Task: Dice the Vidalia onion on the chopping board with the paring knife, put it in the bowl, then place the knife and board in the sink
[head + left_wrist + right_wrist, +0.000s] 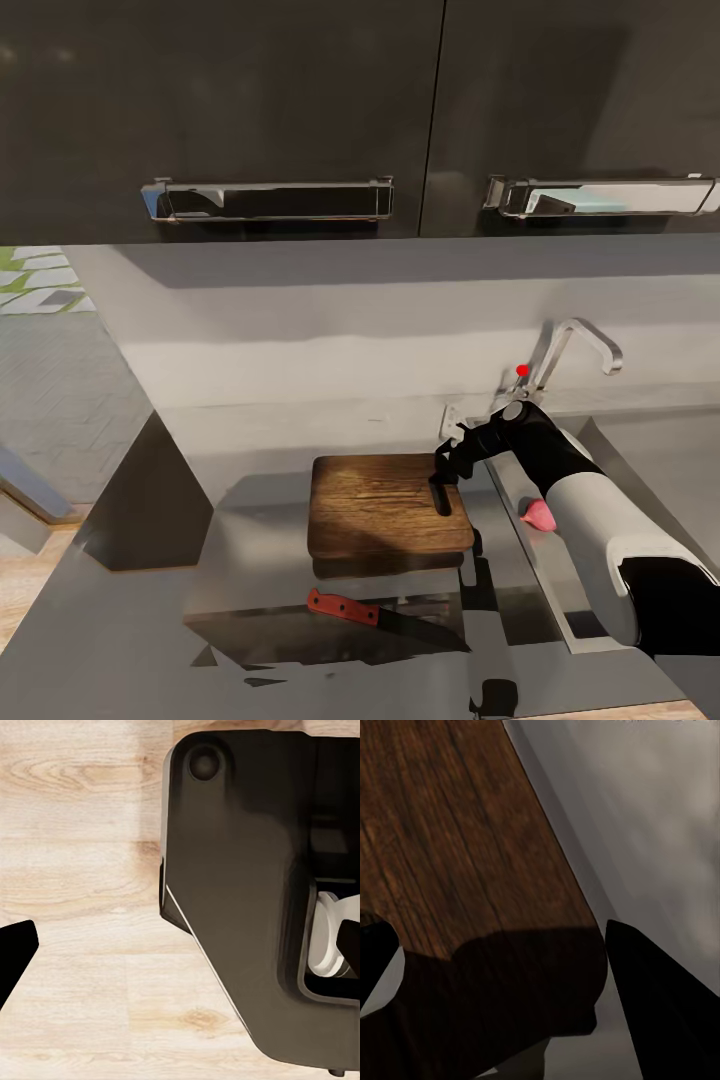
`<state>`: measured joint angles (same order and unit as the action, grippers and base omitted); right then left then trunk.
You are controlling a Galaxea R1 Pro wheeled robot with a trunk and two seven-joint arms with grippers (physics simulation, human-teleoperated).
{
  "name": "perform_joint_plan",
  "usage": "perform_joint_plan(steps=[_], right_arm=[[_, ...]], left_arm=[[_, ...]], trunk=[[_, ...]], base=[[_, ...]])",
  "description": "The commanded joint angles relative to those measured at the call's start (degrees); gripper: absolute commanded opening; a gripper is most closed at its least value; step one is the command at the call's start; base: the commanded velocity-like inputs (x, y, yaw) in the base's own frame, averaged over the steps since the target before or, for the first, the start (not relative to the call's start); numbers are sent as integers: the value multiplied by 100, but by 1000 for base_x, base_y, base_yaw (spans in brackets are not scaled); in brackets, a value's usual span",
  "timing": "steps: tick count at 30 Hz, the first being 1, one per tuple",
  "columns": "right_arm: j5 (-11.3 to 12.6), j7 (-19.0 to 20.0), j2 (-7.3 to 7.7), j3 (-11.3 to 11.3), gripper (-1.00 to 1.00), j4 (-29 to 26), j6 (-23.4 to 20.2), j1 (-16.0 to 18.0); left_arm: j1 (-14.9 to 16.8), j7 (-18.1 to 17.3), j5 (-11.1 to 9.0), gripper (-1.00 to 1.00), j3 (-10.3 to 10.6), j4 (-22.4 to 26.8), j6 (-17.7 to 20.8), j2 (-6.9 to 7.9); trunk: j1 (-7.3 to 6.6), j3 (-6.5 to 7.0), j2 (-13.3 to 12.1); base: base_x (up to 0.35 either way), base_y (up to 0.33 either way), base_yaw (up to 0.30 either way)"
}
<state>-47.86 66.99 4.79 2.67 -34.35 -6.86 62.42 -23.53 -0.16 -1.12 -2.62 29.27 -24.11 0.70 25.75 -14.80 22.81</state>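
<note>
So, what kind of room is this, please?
Most likely a kitchen. A grey countertop runs beside a steel sink with a chrome tap, dark wall cabinets hang above, and a paring knife lies on the counter by a wooden chopping board.

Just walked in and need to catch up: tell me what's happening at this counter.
The robot's right gripper holds the chopping board by its handle-slot end. The board is raised just above the countertop, with the paring knife lying in front of it, untouched. The Vidalia onion sits in the sink, partly hidden behind the right arm. No cutting has begun.
</note>
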Motion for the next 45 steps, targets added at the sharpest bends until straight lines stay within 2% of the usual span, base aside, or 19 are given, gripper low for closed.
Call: perform_joint_plan(steps=[1, 32, 33, 45], right_arm=[[14, 29, 4, 23, -100, -10, -69, 5], [5, 62, 11, 23, -100, -10, -71, 5], [5, 65, 11, 23, 100, -10, -71, 5], [5, 52, 13, 23, 100, -10, -69, 3]], left_arm=[[-2, -2, -11, 100, -2, 9, -6, -2], [-2, -2, -11, 100, -2, 8, -7, -3], [-2, -2, -11, 100, -2, 7, -7, -2], [-2, -2, -11, 100, -2, 8, -9, -3]], trunk=[[4, -10, 11], [4, -10, 11], [4, -10, 11], [4, -10, 11]], base=[[0, 0, 0], [0, 0, 0], [0, 0, 0], [0, 0, 0]])
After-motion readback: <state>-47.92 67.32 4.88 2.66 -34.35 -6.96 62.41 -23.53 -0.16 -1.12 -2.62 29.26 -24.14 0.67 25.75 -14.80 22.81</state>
